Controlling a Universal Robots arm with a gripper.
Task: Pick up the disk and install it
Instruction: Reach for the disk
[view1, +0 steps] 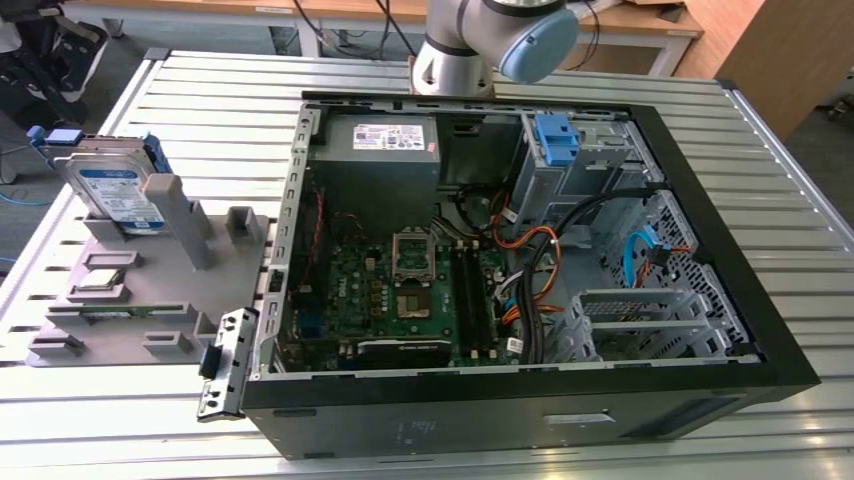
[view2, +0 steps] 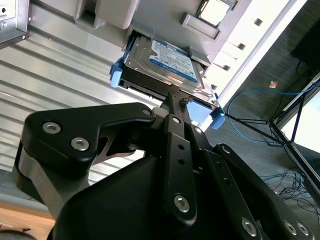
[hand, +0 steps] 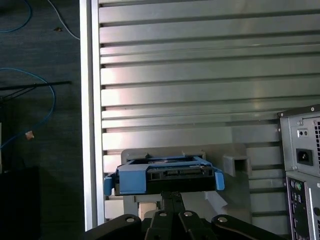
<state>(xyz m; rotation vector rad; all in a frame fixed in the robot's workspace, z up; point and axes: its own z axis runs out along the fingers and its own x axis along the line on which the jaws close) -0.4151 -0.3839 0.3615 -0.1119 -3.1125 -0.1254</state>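
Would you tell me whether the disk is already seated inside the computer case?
No, the disk stands in the grey holder outside the case.

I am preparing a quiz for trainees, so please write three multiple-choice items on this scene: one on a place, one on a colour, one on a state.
1. The disk stands: A in the grey holder beside the computer case; B inside it; C on a chair.
2. The disk's bracket is: A red; B blue; C green.
3. The case is: A closed; B open; C wrapped.
Answers: A, it stands on edge in the holder; B, blue frames the drive; B, the motherboard lies in view.
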